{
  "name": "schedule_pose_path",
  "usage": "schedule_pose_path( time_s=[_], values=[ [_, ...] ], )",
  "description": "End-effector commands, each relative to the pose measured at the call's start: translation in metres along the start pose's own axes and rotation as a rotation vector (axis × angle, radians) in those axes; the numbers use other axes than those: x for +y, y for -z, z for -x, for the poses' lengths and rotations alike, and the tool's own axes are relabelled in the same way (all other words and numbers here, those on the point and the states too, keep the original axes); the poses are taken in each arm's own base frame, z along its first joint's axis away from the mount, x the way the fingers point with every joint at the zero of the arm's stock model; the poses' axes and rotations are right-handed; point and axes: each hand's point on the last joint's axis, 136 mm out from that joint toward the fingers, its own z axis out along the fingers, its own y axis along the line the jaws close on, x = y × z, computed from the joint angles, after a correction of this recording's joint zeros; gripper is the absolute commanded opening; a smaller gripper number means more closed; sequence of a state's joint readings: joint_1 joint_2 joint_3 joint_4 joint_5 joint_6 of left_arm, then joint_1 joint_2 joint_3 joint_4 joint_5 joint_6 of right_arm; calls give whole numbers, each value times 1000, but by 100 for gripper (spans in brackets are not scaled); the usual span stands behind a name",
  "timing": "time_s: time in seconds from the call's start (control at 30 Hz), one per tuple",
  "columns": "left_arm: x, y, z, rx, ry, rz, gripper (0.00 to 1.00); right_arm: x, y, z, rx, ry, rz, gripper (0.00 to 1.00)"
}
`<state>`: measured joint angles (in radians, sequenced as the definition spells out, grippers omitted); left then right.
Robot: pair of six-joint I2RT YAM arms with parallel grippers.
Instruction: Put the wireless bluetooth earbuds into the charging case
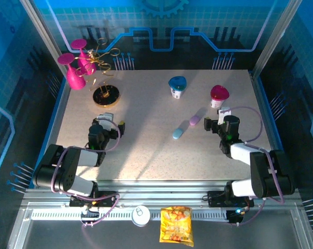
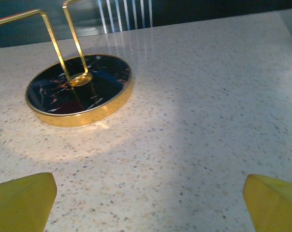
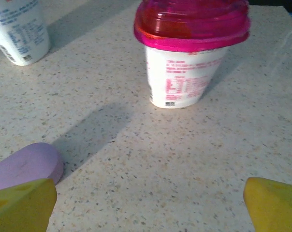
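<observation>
Two pill-shaped charging cases lie shut mid-table: a lilac case and, nearer the front, a pale blue case. The earbuds are out of view. My right gripper stands open just right of the lilac case, low over the table. In the right wrist view the lilac case lies by the left yellow fingertip, and nothing sits in the right gripper. My left gripper is open at the left, far from both cases. Bare tabletop shows in the left gripper.
A gold-rimmed black tray with a gold wire stand sits ahead of the left gripper. Pink glasses hang from the stand at the back left. A blue-lidded cup and a pink-lidded cup stand behind the cases.
</observation>
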<state>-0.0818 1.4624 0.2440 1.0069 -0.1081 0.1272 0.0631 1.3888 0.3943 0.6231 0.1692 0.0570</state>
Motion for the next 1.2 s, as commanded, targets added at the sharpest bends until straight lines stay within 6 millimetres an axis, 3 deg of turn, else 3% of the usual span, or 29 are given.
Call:
schedule_pose_path(
  time_s=[0.0, 0.1, 0.27, 1.17],
  values=[
    [1, -10, 15, -64, 74, -46, 99, 7, -3, 28, -158, 22, 61, 100],
    [7, -18, 12, -34, 95, -25, 99, 19, -10, 19, -185, 52, 120, 100],
    [22, -30, 10, 32, 159, 8, 99, 12, -17, 15, -127, 33, 92, 100],
    [21, -30, 9, 36, 151, 11, 99, 11, -15, 16, -140, 36, 77, 100]
  ],
)
